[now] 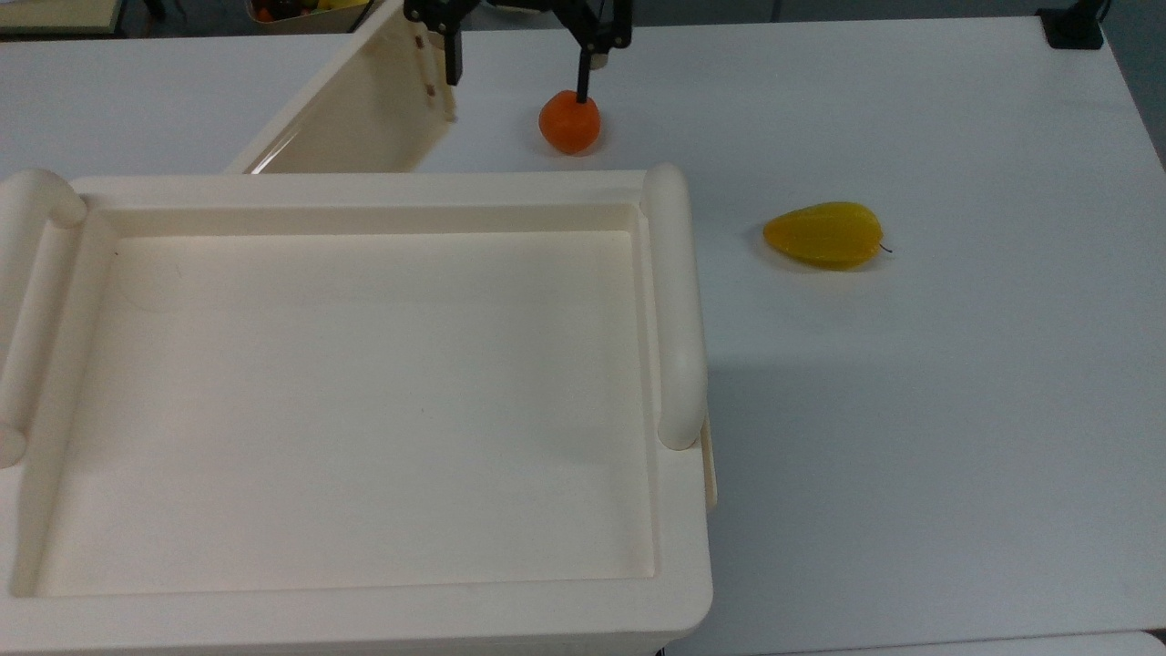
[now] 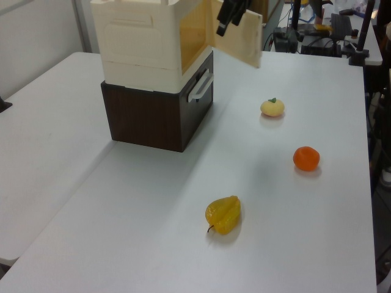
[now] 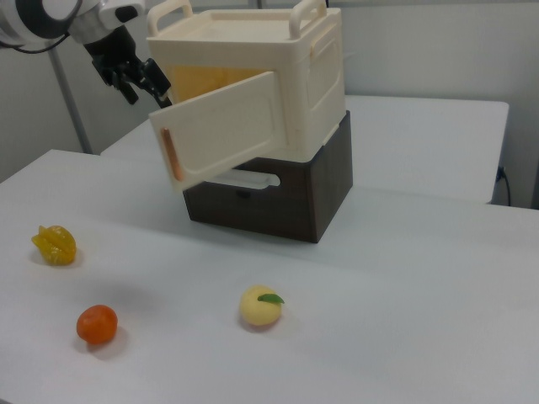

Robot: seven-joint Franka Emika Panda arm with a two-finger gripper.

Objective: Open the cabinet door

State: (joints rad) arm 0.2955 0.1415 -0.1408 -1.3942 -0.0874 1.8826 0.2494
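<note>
The cabinet door [image 1: 364, 109] is a thin cream panel hinged to the cream cabinet [image 1: 674, 583]. It stands swung well out from the front opening, and its outer face [image 3: 223, 135] has an orange strip near the free edge. My gripper [image 1: 516, 68] hangs open at the door's free edge. One black finger [image 1: 451, 56] is against the door's inner side, and the other finger [image 1: 583, 77] is apart from it, over the orange fruit. In the left view the gripper [image 2: 226, 18] is just inside the door [image 2: 247, 39]. From the right view, the gripper [image 3: 143, 84] is behind the door's upper corner.
The cabinet sits on a dark brown drawer box [image 2: 159, 116] with a pale handle. On the white table lie an orange fruit [image 1: 569, 121], a yellow starfruit [image 1: 824, 235] and a pale yellow round fruit [image 2: 272, 107]. Cluttered shelves and cables stand beyond the table's far edge.
</note>
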